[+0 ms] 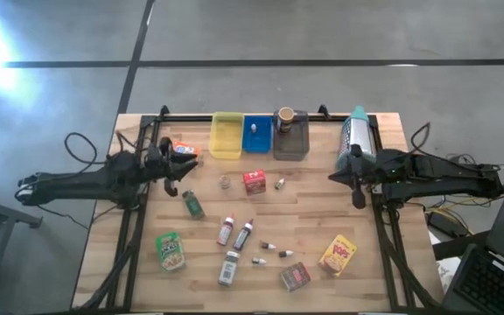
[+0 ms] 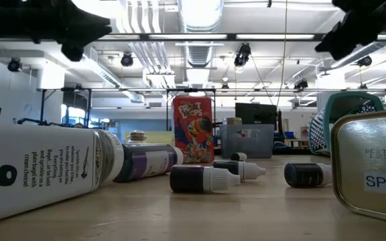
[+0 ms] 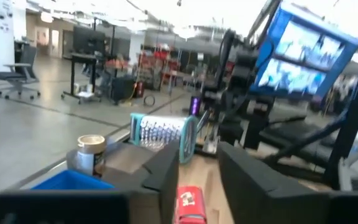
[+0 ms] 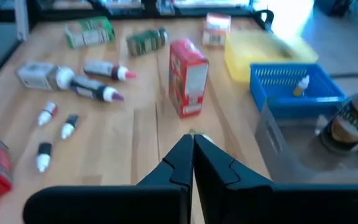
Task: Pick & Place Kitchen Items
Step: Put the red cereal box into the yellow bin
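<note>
Left gripper (image 1: 175, 186): above the worktop's (image 1: 383, 262) left side, fingers (image 3: 166, 171) a narrow gap apart, holding nothing. Just beside it, toward the rear edge, an orange box (image 1: 184, 150). Just beside it, toward the front edge, a green jar (image 1: 192, 205) lying flat. Further out toward the middle, a red box (image 1: 254, 181) standing upright, with a small jar (image 1: 224, 182) and a vial (image 1: 280, 183) on either side of it.

Right gripper (image 1: 358, 188): above the worktop's right side, fingers pressed together, empty. Just behind it, a teal-framed grater (image 1: 355, 136) on its side. Ahead of it, the red box.

Rear edge, between the two arms: yellow tray (image 1: 226, 136); blue tray (image 1: 256, 140) with a small white bottle (image 1: 254, 129) inside; grey tray (image 1: 290, 144) with a brown-lidded jar (image 1: 284, 117) inside.

Front half, well apart from both grippers: green box (image 1: 171, 250), two slim dark bottles (image 1: 234, 232), a white-labelled shaker (image 1: 227, 268), three tiny vials (image 1: 272, 252), a red tin (image 1: 295, 276), a yellow pouch (image 1: 339, 255).
</note>
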`<action>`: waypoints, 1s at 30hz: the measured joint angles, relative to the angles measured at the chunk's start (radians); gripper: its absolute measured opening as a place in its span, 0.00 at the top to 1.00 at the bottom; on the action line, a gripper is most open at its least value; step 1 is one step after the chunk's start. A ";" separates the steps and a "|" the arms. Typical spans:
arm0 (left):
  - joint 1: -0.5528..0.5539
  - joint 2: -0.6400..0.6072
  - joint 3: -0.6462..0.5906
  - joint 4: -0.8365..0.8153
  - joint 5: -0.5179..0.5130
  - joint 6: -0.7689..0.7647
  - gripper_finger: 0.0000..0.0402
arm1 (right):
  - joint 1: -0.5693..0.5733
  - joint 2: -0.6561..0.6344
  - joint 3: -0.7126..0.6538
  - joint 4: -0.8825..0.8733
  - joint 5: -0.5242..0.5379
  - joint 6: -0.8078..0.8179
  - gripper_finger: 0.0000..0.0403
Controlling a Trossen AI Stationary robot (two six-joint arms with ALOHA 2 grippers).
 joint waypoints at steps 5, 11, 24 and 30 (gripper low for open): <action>0.000 0.122 0.096 -0.013 0.046 0.058 0.59 | 0.000 -0.074 0.000 0.002 0.002 0.000 0.98; 0.000 0.271 0.236 -0.107 0.085 0.114 0.56 | 0.000 -0.107 0.000 0.002 0.003 0.001 0.98; 0.000 0.618 0.559 -0.329 0.084 0.189 0.52 | 0.000 -0.089 0.000 0.003 0.003 0.003 0.98; 0.000 0.759 0.675 -0.435 0.084 0.219 0.42 | 0.000 -0.088 0.000 0.003 0.003 0.003 0.98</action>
